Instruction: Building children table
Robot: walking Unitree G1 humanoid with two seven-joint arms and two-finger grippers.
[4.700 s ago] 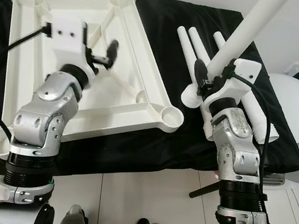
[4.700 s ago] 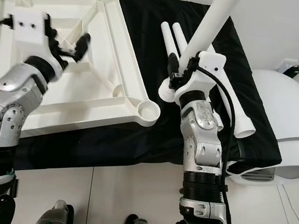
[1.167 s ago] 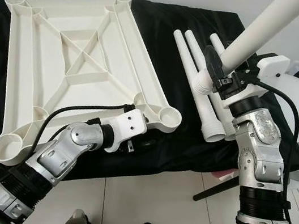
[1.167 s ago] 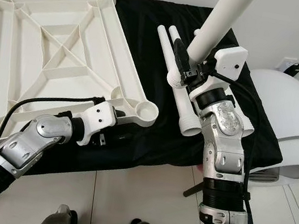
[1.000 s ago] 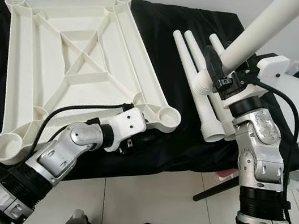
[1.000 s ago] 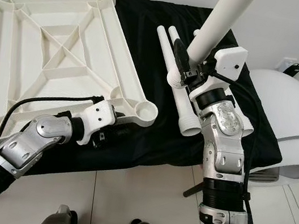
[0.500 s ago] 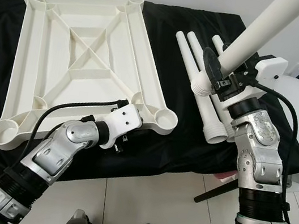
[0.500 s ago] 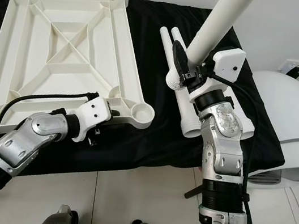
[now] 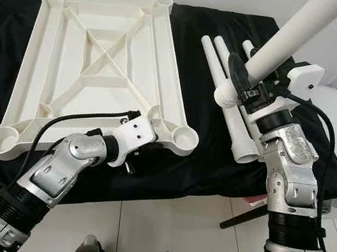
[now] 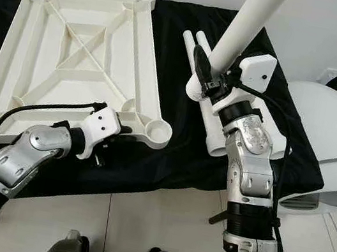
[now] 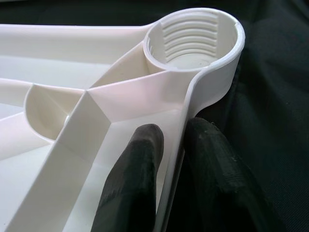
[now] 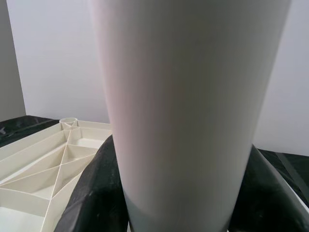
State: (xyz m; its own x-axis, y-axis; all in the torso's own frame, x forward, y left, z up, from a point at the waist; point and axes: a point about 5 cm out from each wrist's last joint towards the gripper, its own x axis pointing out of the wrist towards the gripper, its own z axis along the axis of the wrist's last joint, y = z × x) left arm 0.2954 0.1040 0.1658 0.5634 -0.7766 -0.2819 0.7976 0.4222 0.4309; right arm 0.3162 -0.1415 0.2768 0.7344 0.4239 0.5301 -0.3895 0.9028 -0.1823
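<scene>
My left end effector (image 11: 166,159) pinches the near rim of the upside-down tabletop (image 9: 96,56) on the black surface (image 9: 197,34). None of its sockets holds a leg (all fitting remains). Right end effector (image 10: 212,75) clamps one leg (image 10: 251,17), raised; spare legs (image 9: 224,103) lie beside.

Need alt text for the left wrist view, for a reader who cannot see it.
The left gripper pinches the white tabletop's rim wall between its two black fingers, one inside and one outside. Just beyond them is a round corner socket with threaded ridges inside, and black cloth lies alongside.
</scene>
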